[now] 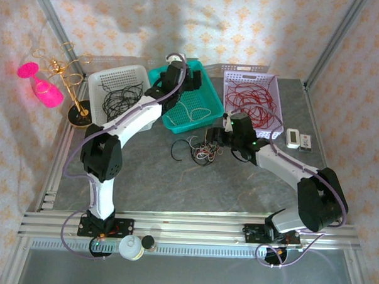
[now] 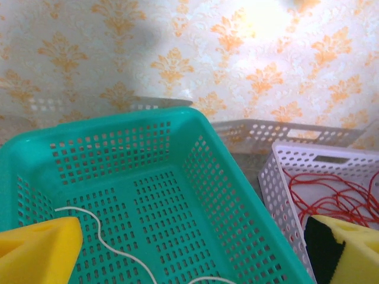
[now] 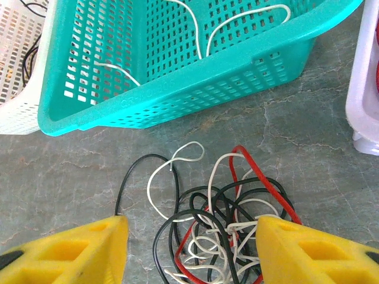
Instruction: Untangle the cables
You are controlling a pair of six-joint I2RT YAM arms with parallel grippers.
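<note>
A knotted clump of red, white and black cables (image 1: 196, 150) (image 3: 228, 228) lies on the grey table in front of the teal basket. My right gripper (image 1: 213, 138) (image 3: 189, 254) hangs just over it, open, its yellow fingers (image 3: 77, 251) on either side of the clump and nothing gripped. My left gripper (image 1: 180, 71) (image 2: 195, 254) is open over the teal basket (image 1: 201, 97) (image 2: 177, 195) (image 3: 177, 89), which holds loose white cable (image 2: 106, 239) (image 3: 237, 23). Black cables (image 1: 119, 96) lie in the white basket and red cables (image 1: 254, 101) (image 2: 331, 192) in the lilac basket.
The white basket (image 1: 98, 81), teal basket and lilac basket (image 1: 229, 78) stand in a row at the back. A gold wire stand (image 1: 72, 86) and a pink glass (image 1: 44, 85) are at far left. A small white device (image 1: 300, 139) lies right of the lilac basket.
</note>
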